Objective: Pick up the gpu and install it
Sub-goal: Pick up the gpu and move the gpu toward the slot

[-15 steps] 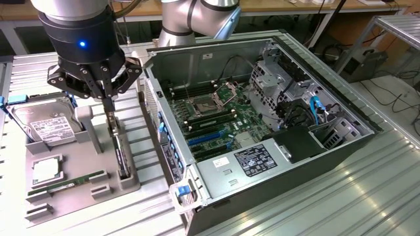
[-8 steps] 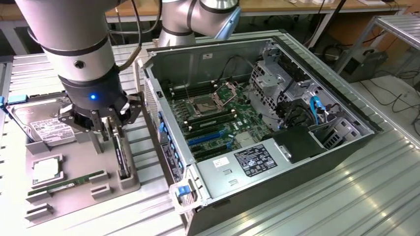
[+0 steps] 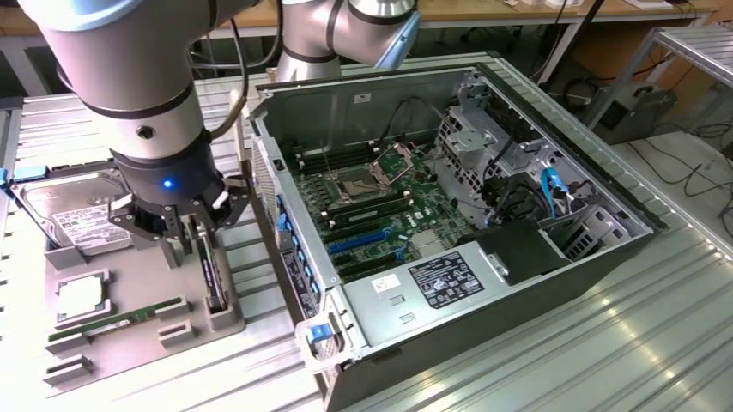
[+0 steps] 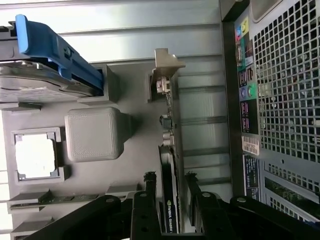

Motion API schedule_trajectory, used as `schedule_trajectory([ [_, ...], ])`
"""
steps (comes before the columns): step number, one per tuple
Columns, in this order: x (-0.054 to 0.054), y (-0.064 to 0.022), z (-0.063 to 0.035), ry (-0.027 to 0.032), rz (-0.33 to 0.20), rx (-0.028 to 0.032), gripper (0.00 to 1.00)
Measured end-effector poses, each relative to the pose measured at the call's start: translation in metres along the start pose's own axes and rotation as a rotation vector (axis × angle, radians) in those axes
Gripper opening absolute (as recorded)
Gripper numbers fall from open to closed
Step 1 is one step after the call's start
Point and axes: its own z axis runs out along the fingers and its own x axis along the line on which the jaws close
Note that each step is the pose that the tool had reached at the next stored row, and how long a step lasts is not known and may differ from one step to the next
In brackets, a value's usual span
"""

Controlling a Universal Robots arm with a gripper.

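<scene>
The gpu (image 3: 213, 276) is a thin black card standing on edge in a slot of the grey parts tray (image 3: 143, 273), on the exterior view's left. In the wrist view the gpu (image 4: 170, 205) runs away from the camera to its silver bracket (image 4: 166, 65). My gripper (image 3: 192, 230) is lowered over the card's near end. It is open, with one of its fingers (image 4: 150, 181) on each side of the card and a narrow gap showing at both. The open computer case (image 3: 458, 215) lies on its side next to the tray, its motherboard and blue expansion slots (image 3: 360, 241) exposed.
The tray also holds a silver hard drive (image 3: 78, 219) with a blue clip, a square processor (image 3: 82, 297) and a green memory stick (image 3: 120, 318). A grey block (image 4: 92, 134) rises from the tray beside the card. The case's rear panel (image 4: 280, 100) stands close by.
</scene>
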Motion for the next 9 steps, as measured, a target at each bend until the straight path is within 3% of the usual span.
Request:
schedule_trajectory([
  [9, 0.001, -0.0011, 0.0184, 0.0, 0.001, -0.0019, 0.36],
])
